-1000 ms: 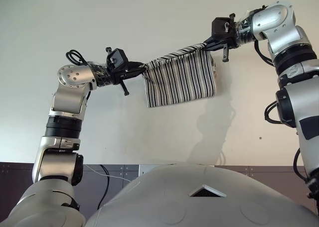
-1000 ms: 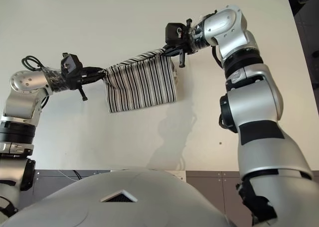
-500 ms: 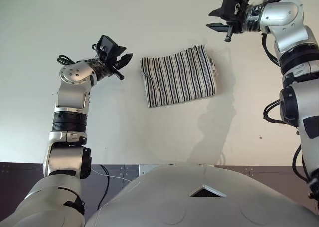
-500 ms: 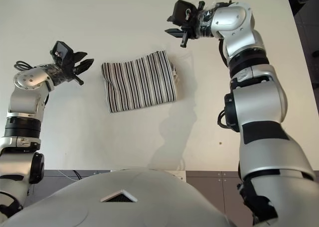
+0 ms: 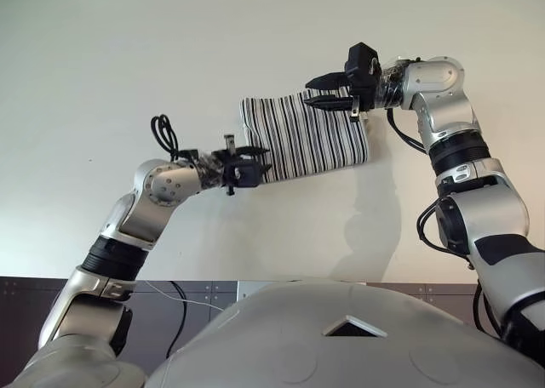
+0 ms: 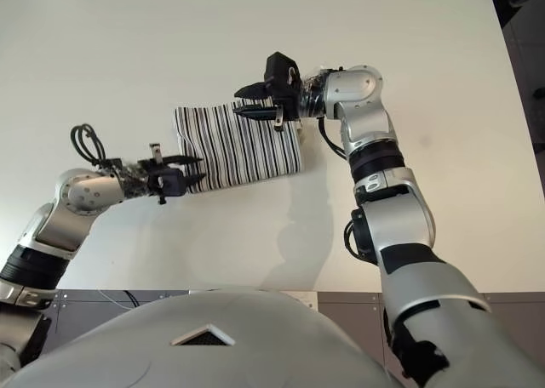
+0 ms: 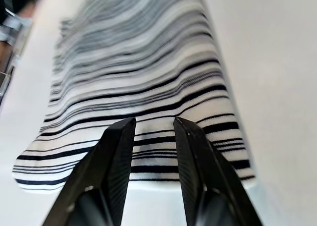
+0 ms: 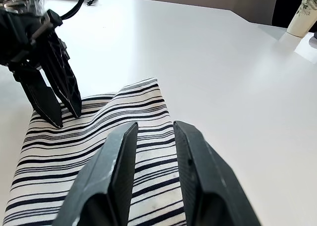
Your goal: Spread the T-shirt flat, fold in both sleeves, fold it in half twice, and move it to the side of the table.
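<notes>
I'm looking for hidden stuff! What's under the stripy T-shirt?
The folded T-shirt lies on the white table, which shows all around it. Whatever is directly beneath the T-shirt is covered by the cloth, so it cannot be seen.

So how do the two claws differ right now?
The left claw sits at the folded T-shirt's near left corner; the right claw hangs at its far edge, nearer the right side. The left claw points toward the robot's right, the right claw toward its left. Both are open, gripping nothing.
</notes>
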{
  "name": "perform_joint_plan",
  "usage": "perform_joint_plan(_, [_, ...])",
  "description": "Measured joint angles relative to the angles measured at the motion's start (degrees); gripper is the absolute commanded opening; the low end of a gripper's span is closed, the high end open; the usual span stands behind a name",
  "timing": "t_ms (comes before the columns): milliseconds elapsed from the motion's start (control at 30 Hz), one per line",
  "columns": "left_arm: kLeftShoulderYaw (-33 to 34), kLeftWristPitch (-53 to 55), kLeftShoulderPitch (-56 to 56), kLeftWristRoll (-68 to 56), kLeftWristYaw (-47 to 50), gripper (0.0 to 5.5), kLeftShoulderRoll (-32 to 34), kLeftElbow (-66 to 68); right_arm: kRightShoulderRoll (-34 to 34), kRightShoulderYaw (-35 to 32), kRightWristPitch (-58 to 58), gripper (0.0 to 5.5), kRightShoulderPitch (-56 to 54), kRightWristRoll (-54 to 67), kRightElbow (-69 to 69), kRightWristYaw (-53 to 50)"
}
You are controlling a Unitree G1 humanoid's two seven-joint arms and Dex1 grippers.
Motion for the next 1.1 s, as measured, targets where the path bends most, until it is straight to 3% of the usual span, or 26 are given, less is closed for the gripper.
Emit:
perform_joint_plan(400, [-2.7,-20.0,3.3,1.2,0.6,1.44,5.3,0.6,0.2,5.3,0.4,1.32,0.3,-5.5,5.9,4.7])
perform_joint_plan(633, [3.9,-17.2,-5.2,-2.3,5.7,1.44,0.9,4.9,-1.4,6.9,-1.8,1.32,1.6,-8.4,8.0,1.9])
perform_joint_plan(767, [9.9,-12.7,-11.0,-5.8,10.4,1.44,-2.3,7.3,-4.8,2.4,0.3,1.32,1.7,-6.3,12.4,-0.5])
perform_joint_plan(900, [12.3,-10.1,-11.6,-6.1,13.4,1.44,-4.3,8.2,-9.9,-0.8,0.4,1.32,1.6,-5.9,18.3,-11.1])
perform_joint_plan(1100, [13.2,-7.3,-11.5,-5.2,15.4,1.44,-5.5,8.1,-23.6,-12.2,7.9,1.32,5.4,-1.7,25.5,-39.8])
